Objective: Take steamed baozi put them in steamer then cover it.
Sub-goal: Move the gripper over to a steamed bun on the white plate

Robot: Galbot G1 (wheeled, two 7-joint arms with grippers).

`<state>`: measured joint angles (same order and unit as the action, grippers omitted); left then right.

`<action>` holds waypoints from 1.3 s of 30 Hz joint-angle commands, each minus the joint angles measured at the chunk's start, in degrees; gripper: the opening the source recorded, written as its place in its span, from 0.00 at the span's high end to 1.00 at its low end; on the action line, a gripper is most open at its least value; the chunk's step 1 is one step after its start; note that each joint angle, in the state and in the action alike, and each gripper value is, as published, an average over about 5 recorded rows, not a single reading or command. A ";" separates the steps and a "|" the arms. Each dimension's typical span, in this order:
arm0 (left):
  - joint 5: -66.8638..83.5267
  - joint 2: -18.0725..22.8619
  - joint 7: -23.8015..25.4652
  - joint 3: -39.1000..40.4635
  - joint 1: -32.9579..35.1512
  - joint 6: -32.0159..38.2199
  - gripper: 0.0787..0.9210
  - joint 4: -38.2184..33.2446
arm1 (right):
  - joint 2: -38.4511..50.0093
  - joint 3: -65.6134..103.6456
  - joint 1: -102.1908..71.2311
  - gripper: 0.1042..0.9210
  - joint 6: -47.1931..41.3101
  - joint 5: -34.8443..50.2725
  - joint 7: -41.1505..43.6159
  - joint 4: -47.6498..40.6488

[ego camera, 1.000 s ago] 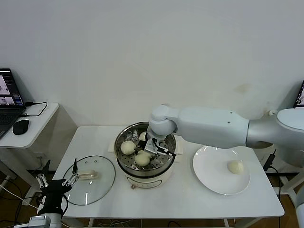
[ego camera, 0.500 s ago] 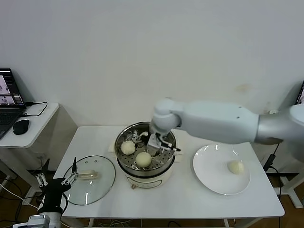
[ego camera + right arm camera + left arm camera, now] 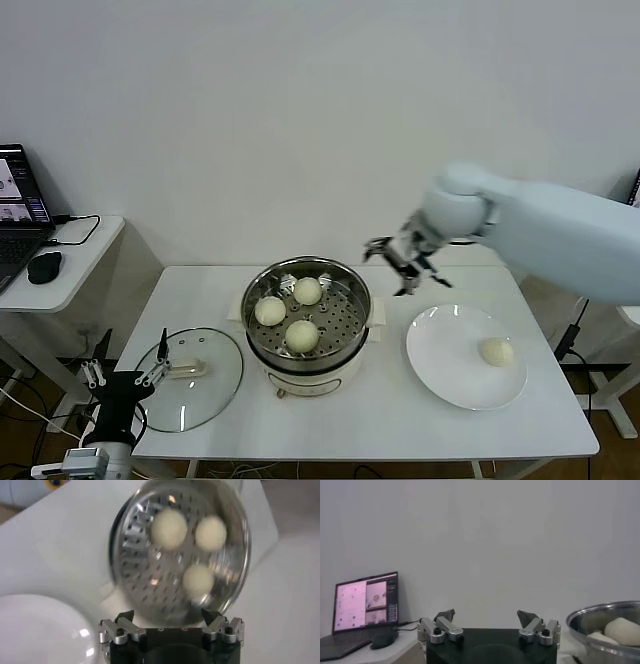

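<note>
The steel steamer [image 3: 258,287] stands mid-table on its cream base and holds three baozi [image 3: 302,334] on its perforated tray. A fourth baozi [image 3: 495,351] lies on the white plate [image 3: 440,370] to the right. My right gripper [image 3: 408,262] is open and empty, in the air between the steamer and the plate, above the table. In the right wrist view the steamer [image 3: 130,585] with three baozi [image 3: 169,527] lies below the open right gripper [image 3: 168,617]. My left gripper [image 3: 127,374] is parked open at the table's front left corner, and it also shows in the left wrist view [image 3: 487,615].
The glass lid [image 3: 215,385] with a cream handle lies flat on the table left of the steamer. A side table at far left carries a laptop [image 3: 20,215] and a mouse [image 3: 44,266]. The steamer's rim [image 3: 600,611] shows in the left wrist view.
My right gripper has lifted out of the steamer and swung right toward the plate, empty. A third baozi now lies in the steamer. The left arm has barely moved.
</note>
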<state>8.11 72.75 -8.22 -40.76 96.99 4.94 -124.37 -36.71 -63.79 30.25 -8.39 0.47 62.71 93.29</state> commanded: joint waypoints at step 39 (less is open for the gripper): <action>-1.79 0.01 0.12 0.75 1.52 -0.34 0.12 -0.30 | 0.23 44.19 -51.97 0.12 0.90 -22.87 -4.15 -25.97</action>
<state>6.46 72.70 -8.12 -40.01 98.49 4.60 -124.79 -30.95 -21.68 -20.60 -8.44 -20.19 59.29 73.54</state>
